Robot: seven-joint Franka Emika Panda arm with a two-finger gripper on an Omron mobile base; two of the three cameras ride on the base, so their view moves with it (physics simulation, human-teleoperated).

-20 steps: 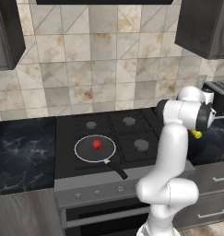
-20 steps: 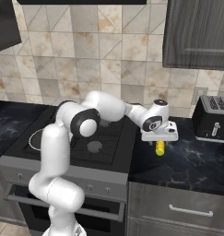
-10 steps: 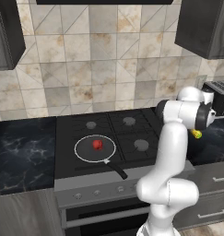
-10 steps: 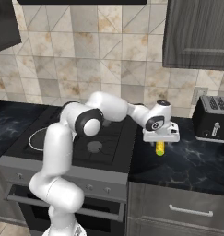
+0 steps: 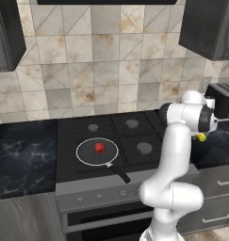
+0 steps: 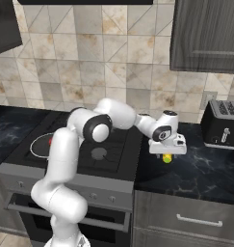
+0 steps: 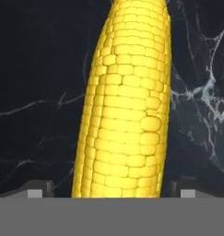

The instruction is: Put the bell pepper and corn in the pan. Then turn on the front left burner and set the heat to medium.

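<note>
Now reaching for the corn.
Bell pepper sits in the pan; the gripper hangs over the cob on the dark counter, fingers wide apart astride it, so the next move calls for closing and lifting.

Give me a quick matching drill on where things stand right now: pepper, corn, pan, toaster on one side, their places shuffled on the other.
Things:
1. pepper
2. corn
3. pan
4. toaster

Places:
A. at the back of the dark counter, far right
B. on the stove's front left burner
C. inside the pan
D. lying on the dark counter right of the stove, under the open end effector

Pairs: 1-C, 2-D, 3-B, 4-A
</note>
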